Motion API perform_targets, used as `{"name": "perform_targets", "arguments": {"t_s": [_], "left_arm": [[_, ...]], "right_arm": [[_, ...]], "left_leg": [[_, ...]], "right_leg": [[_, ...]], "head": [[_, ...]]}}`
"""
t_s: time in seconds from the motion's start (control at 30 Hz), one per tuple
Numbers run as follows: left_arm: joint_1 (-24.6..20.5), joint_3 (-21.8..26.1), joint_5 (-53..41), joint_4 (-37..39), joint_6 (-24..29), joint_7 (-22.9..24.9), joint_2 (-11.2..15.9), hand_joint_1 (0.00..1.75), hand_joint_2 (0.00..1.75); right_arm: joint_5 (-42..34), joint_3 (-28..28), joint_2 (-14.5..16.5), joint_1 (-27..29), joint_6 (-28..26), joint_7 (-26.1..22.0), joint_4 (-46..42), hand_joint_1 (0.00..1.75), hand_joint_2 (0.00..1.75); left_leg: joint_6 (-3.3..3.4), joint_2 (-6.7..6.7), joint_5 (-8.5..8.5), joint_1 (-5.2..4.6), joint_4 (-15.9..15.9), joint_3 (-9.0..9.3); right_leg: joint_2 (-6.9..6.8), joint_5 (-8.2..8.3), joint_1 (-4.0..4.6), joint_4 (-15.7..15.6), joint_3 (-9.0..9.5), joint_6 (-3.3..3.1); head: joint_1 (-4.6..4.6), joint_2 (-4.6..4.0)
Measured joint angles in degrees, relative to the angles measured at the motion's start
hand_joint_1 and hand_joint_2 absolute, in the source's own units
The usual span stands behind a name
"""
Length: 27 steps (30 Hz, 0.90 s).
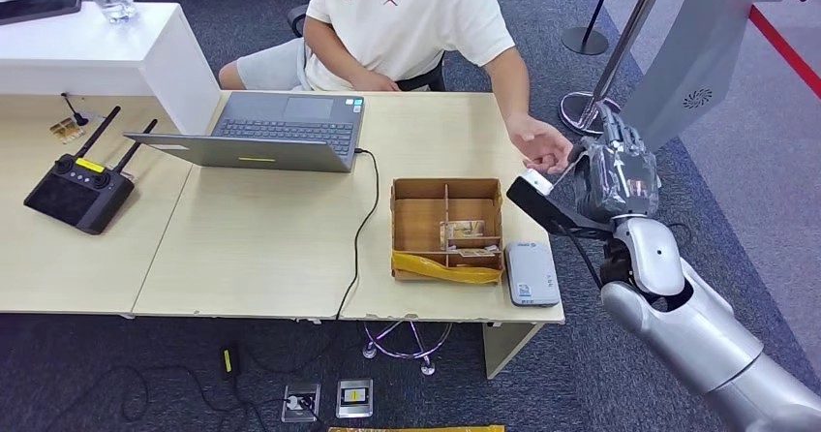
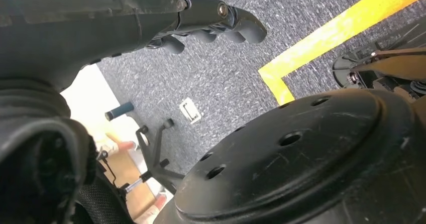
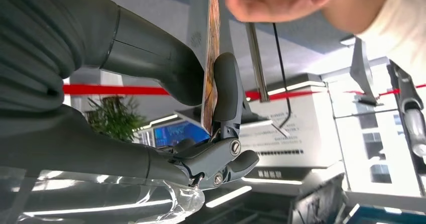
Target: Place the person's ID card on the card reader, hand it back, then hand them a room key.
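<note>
The thin printed card [image 3: 210, 58] stands edge-on at upper centre of the right wrist view, pinched between thumb and finger of the right robot hand [image 3: 201, 83]; the person's hand [image 1: 542, 146] reaches for it at right of the head view; the grey card reader [image 1: 532, 273] lies on the pale wooden bench [image 1: 261, 248] beside the brown divided cardboard box [image 1: 447, 229]; the left robot hand [image 2: 211, 25] hangs with fingers open, holding nothing.

Head view looks down over the desk [image 1: 271, 229]; both wrist views sit close, the left apparently facing floor.
</note>
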Motion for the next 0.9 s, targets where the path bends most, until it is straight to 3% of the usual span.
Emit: {"name": "perform_targets", "arguments": {"t_s": [0.2, 0.43, 0.63, 0.87, 0.9], "left_arm": [[-0.92, -1.05, -2.46, 0.00, 0.00, 0.68, 0.00, 0.00, 0.00], [-2.73, -2.09, -4.92, -0.03, 0.00, 2.04, -0.05, 0.00, 0.00], [-2.85, -2.37, -5.24, -0.15, 0.00, 2.35, -0.07, 0.00, 0.00], [-2.78, -2.43, -5.29, -0.15, 0.00, 2.47, -0.07, 0.00, 0.00], [-2.77, -2.44, -5.35, -0.15, 0.00, 2.49, -0.07, 0.00, 0.00]], "right_arm": [[0.75, 1.95, 1.79, -8.62, 5.21, -0.93, -0.01, 1.75, 1.75], [-0.05, 8.00, 8.29, -16.61, 8.05, -3.84, 8.50, 1.75, 1.75], [-0.48, 11.81, 13.36, -19.22, 7.65, -4.93, 17.46, 1.75, 1.75], [-1.34, 14.12, 16.11, -20.21, 7.72, -5.16, 23.81, 1.75, 1.75], [-1.56, 14.42, 16.37, -20.30, 7.73, -5.16, 24.76, 1.68, 1.75]], "left_leg": [[0.00, -0.02, 0.00, 0.02, 0.00, -0.07], [-0.02, -0.10, 0.02, 0.09, -0.01, -0.11], [-0.02, -0.19, 0.02, 0.10, 0.00, -0.12], [-0.03, -0.19, 0.02, 0.10, 0.00, -0.12], [-0.02, -0.19, 0.01, 0.10, 0.00, -0.12]], "right_leg": [[-0.03, 0.00, 0.01, 0.03, -0.01, 0.00], [-0.09, 0.00, 0.08, 0.04, -0.01, -0.01], [-0.15, -0.01, 0.09, 0.04, -0.02, -0.01], [-0.14, -0.01, 0.09, 0.00, -0.02, -0.01], [-0.13, -0.01, 0.09, 0.00, -0.02, -0.01]], "head": [[0.00, 0.00], [0.00, 0.00], [0.01, 0.00], [0.01, 0.00], [0.01, 0.00]]}}
